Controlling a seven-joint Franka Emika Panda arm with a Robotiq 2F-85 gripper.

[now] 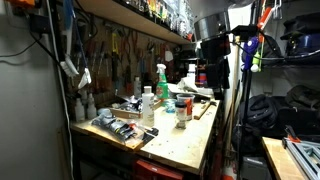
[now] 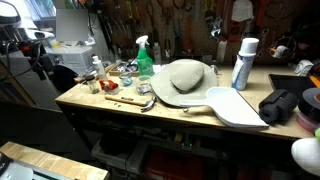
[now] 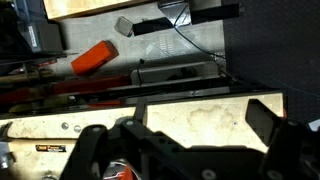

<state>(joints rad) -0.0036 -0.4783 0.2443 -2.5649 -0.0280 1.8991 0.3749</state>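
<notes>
My gripper (image 3: 180, 120) is open and empty; its two dark fingers frame a bare, stained patch of the wooden bench top (image 3: 200, 115). In an exterior view the arm hangs over the far right end of the bench, with the gripper (image 1: 212, 72) above the surface. In an exterior view the gripper (image 2: 42, 62) is at the left end, partly hidden in dark clutter. Nearest on the bench are a jar with a dark lid (image 1: 182, 110), a hammer and a tub with a red item.
A grey hat (image 2: 186, 80), a white dustpan (image 2: 236, 106), a white and blue can (image 2: 243, 62) and a black bag (image 2: 282, 105) lie on the bench. Tools hang on the back wall (image 1: 120, 55). An orange object (image 3: 93, 58) lies on the floor beyond the bench edge.
</notes>
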